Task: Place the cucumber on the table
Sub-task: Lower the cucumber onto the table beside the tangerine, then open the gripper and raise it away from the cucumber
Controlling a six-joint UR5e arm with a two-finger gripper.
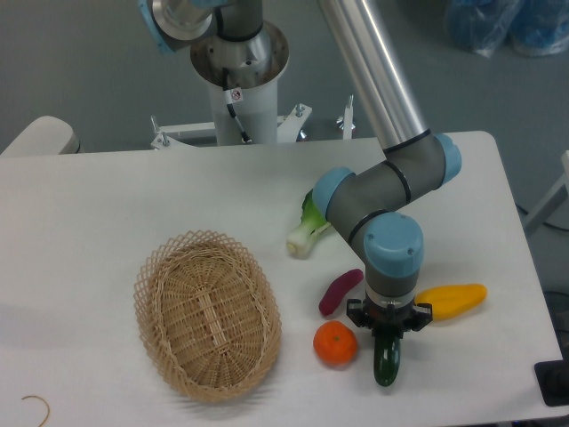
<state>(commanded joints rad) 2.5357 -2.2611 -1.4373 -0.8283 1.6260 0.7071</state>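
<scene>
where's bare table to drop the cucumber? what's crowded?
Bare table: the whole stretch left of and behind the basket, and the front right corner. Crowded: around the gripper holding the cucumber, with the orange, sweet potato and yellow fruit close.

Grey floor (89, 62) behind the counter (98, 205), matte, evenly lit, no hard shadows. White counter with rounded corners fills most of the view. Blue translucent plastic bags (507, 22) bunched on the floor, top right. A pale rounded object (40, 135), perhaps a seat, at left edge. White frame leg (553, 200) at right edge. Dark object (553, 382) at lower right corner, unclear.
</scene>
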